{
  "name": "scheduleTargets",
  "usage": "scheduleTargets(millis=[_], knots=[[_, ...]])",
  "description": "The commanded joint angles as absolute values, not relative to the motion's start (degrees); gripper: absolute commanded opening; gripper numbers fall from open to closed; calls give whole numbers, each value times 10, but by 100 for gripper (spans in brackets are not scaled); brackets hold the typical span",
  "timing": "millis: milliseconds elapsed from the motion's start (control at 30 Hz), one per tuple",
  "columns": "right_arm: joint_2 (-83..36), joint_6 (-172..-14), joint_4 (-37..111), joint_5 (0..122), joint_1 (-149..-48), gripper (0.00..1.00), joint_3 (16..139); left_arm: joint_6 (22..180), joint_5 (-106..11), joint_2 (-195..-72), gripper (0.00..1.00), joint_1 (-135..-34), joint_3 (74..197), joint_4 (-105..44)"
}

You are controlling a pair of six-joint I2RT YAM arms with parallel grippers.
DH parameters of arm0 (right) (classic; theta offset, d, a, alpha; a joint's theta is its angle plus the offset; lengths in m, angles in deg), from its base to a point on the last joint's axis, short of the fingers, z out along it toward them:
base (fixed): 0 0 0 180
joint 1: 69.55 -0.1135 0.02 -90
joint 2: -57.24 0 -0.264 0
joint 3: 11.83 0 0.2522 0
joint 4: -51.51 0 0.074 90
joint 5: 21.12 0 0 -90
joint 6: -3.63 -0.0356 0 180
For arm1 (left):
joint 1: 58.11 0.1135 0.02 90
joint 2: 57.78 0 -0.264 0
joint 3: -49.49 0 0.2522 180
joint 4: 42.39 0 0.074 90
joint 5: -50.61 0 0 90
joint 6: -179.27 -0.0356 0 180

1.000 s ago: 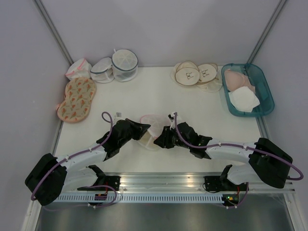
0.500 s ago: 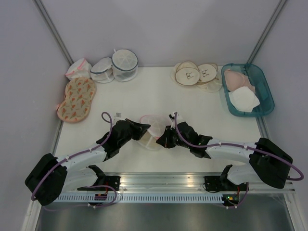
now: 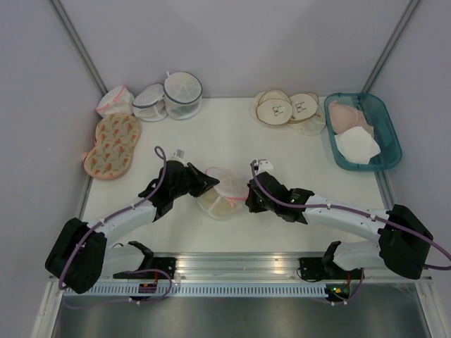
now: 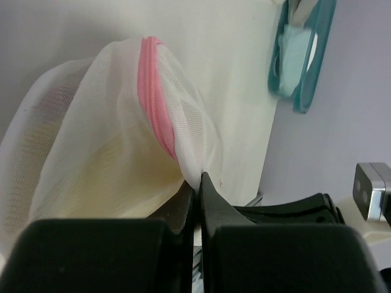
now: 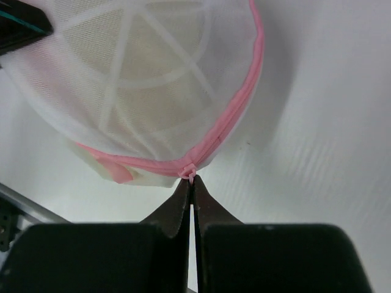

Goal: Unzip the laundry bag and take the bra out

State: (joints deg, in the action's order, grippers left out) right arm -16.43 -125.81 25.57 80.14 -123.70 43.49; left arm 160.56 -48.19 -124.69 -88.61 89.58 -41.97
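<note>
The laundry bag [image 3: 222,191], a round white mesh dome with a pink zipper rim, lies mid-table between my two grippers. My left gripper [image 3: 208,179] is shut on a fold of the bag's mesh [image 4: 194,160] beside the pink zipper [image 4: 154,91]. My right gripper [image 3: 246,199] is shut on the small pink zipper pull [image 5: 191,173] at the bag's rim [image 5: 238,116]. The zipper is open to the left of the pull, where a pale edge shows. A cream shape, probably the bra [image 5: 153,55], shows through the mesh.
Two white mesh bags with grey-blue rims [image 3: 169,95] and a small pink-edged pouch [image 3: 113,101] stand back left. A patterned pad [image 3: 113,144] lies at the left. Beige-rimmed mesh bags [image 3: 289,109] lie back centre. A teal tray [image 3: 389,134] with bras stands back right.
The right gripper and the bag have shifted; the left gripper stayed about where it was, the right gripper moved right along the rim, and the bag now lies flatter and more open to view.
</note>
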Motion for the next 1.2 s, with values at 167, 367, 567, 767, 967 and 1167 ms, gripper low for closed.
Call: scheduleTargets(millis=[167, 367, 567, 767, 967, 1167], knots=[[-209, -1213, 91, 911, -1225, 0, 489, 1208, -690, -1407, 2, -843, 1132, -267], [-193, -1208, 78, 916, -1225, 1, 491, 1121, -781, -1520, 8, -819, 1246, -251], [-154, -1204, 90, 885, -1225, 0, 481, 1189, -632, -1464, 71, -820, 1229, -247], [-118, -1169, 231, 693, -1224, 0, 436, 1301, -521, -1295, 79, -828, 1104, -219], [-152, -1171, 358, 533, -1224, 1, 436, 1431, -596, -1184, 94, -858, 997, -234], [-224, -1172, 415, 496, -1224, 0, 456, 1485, -608, -1213, 94, -897, 942, -276]])
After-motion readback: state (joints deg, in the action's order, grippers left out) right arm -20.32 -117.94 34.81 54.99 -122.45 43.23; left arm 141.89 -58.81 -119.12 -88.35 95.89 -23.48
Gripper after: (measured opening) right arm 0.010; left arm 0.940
